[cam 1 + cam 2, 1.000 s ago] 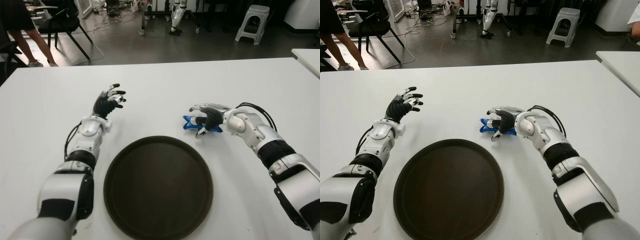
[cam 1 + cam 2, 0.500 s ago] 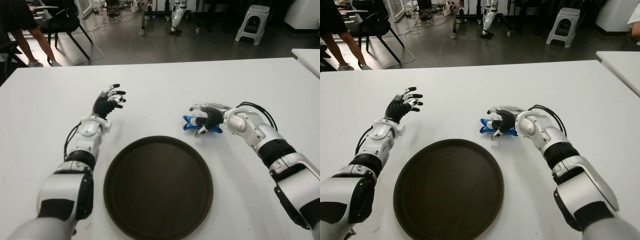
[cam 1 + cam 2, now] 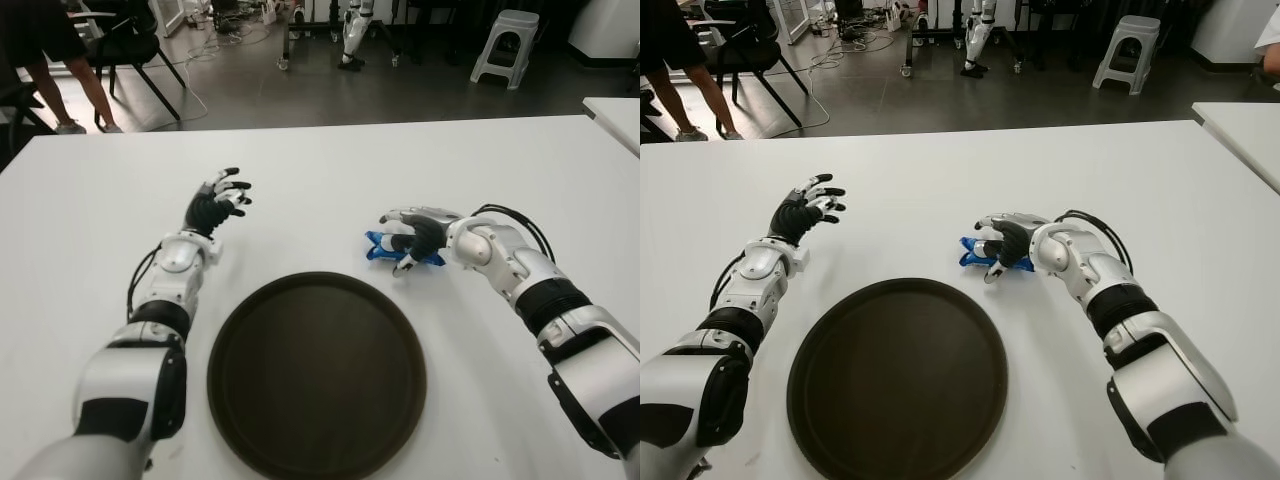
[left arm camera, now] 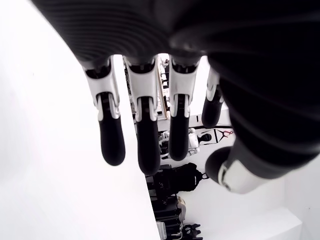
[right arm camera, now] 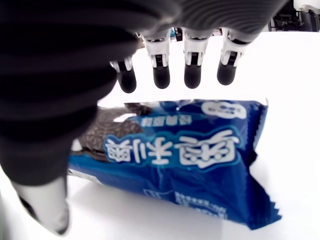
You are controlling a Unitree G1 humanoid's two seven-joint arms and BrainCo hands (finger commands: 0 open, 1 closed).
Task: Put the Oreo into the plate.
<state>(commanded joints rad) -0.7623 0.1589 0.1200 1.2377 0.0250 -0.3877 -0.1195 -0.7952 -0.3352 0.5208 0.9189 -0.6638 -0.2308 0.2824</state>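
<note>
White-and-black humanoid arms, many-fingered hands.

Glossy white shells on forearms and wrists, black ribbed joint bands, looped black cables beside right forearm; left hand (image 3: 217, 202) and right hand (image 3: 415, 236) dark-palmed, silver knuckle segments, rounded black fingertips (image 5: 161, 78).

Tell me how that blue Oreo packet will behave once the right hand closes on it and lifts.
The Oreo packet looks like thin glossy film, so it will probably crinkle and may slip between the fingers. It lies flat on the table, so rolling seems unlikely. It is probably light, and the biscuits inside could crack under a hard squeeze by the right hand.
</note>
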